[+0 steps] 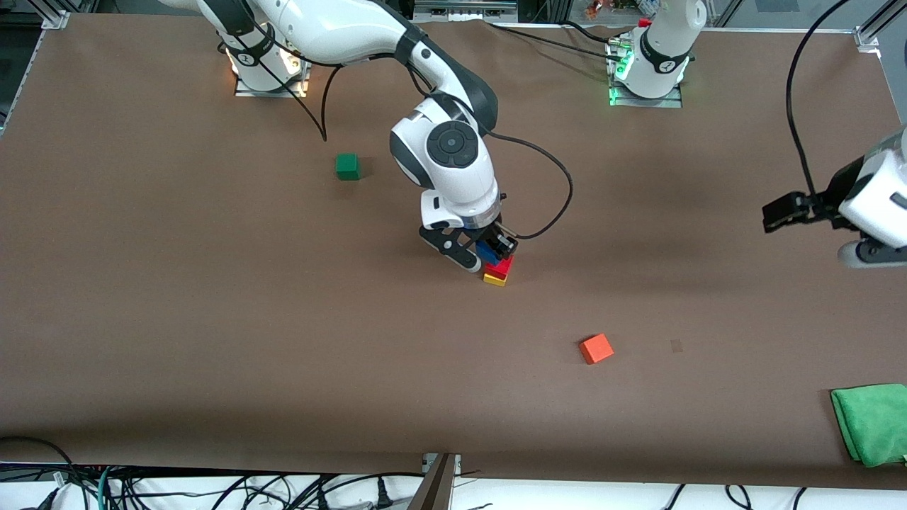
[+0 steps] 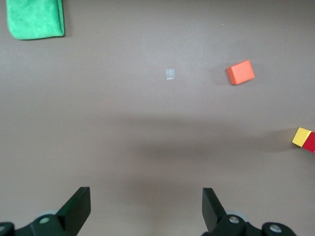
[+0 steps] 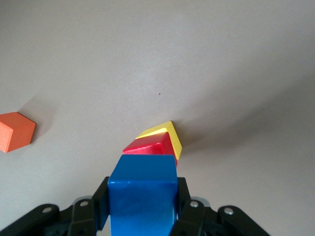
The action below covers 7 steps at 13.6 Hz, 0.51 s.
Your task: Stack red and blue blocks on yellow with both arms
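Right gripper (image 1: 487, 253) pinches the blue block (image 3: 142, 189) between its two fingers and holds it over the small stack near the middle of the table (image 1: 177, 297). The stack consists of the red block (image 1: 500, 266) resting on the yellow block (image 1: 494, 279); whether the blue block touches the red one cannot be told. In the right wrist view the blue block fills the gap between the fingers, with the red and yellow blocks directly under it. Left gripper (image 2: 146, 209) hangs in the air over the table at the left arm's end, its fingers spread wide with nothing between them; this arm is drawing back toward its own side. An orange block (image 1: 596, 348) lies nearer to the front camera than the stack, toward the left arm's end. A green block (image 1: 347, 166) lies farther from the camera, toward the right arm's end. A green cloth (image 1: 871, 423) lies at the table's edge near the camera, at the left arm's end.
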Each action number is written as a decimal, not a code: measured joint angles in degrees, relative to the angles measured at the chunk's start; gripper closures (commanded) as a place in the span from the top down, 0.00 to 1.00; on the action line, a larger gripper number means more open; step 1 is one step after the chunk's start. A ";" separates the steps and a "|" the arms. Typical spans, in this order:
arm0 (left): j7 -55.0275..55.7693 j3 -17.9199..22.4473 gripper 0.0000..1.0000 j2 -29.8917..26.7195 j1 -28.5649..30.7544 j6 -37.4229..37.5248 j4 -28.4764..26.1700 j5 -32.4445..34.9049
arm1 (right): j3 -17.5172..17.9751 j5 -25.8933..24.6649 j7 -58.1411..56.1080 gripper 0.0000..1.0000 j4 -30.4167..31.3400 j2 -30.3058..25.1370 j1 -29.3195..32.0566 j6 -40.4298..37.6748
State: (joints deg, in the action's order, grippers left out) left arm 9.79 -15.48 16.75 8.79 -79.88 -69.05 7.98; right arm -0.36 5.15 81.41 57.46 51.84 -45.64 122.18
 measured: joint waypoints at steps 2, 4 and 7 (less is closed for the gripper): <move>-0.01 4.13 1.00 -1.89 -1.15 0.01 -2.42 -3.80 | -0.20 -0.05 0.00 0.47 -0.13 0.62 -0.07 1.62; -0.10 8.06 1.00 -3.42 -3.15 -0.09 -5.00 -5.37 | -0.29 -0.07 0.00 0.48 -0.35 0.87 -0.08 2.63; -0.06 9.40 1.00 -6.86 -4.76 -2.10 -10.62 -5.50 | -0.32 -1.87 0.00 0.48 -0.40 1.42 -0.25 3.24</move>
State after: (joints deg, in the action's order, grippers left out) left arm 9.74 -6.08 9.89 4.03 -81.98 -79.67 2.48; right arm -0.67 3.28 81.41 57.07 53.26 -45.89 125.42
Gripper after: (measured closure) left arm 0.000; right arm 0.449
